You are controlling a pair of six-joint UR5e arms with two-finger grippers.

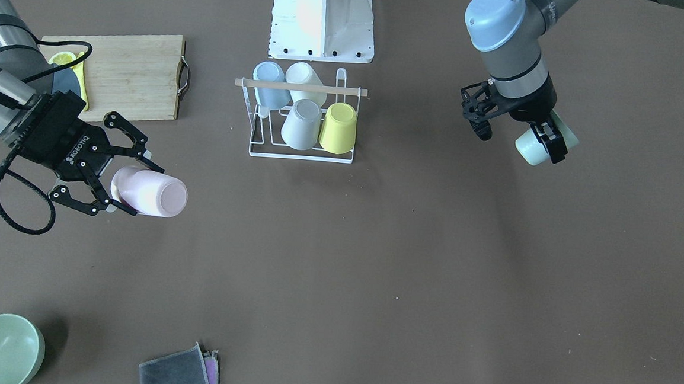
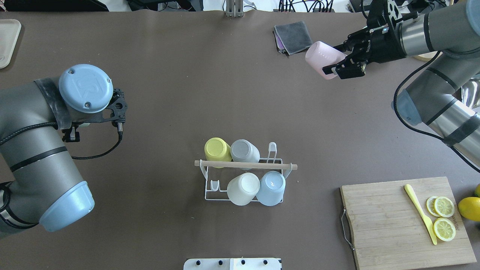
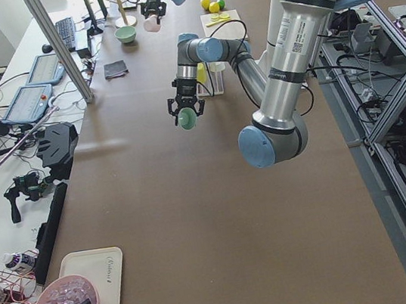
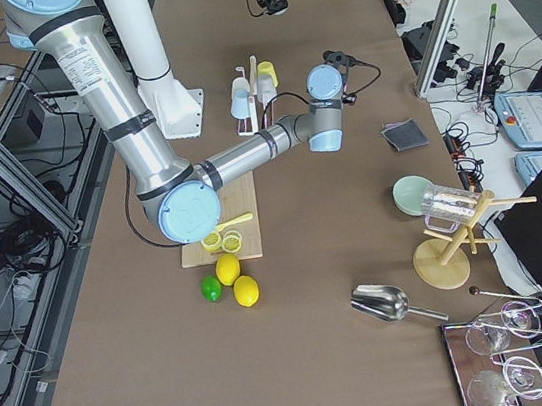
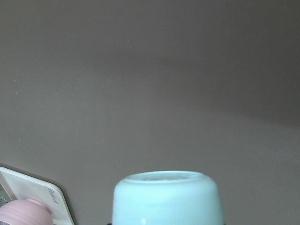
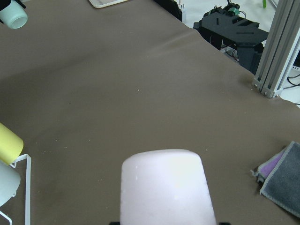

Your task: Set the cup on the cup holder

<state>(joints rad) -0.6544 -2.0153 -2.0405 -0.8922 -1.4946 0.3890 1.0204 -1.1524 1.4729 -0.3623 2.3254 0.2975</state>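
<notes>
The right hand (image 1: pixel 139 183) is clamped around a pale pink plastic cup (image 1: pixel 155 192). The cup is held on its side above the brown bench (image 2: pixel 187 93), closed bottom away from the wrist, well apart from the rack. The left hand (image 1: pixel 546 140) grips a mint green cup (image 1: pixel 531 149) off to the other side, also in the air. Between them, mid-bench, stands the white wire cup holder (image 2: pixel 245 164) with a light wooden rod across its top. A yellow cup (image 2: pixel 216 149), grey cup (image 2: pixel 244 150), cream cup (image 2: pixel 243 188) and light blue cup (image 2: pixel 270 183) sit upended on its prongs.
</notes>
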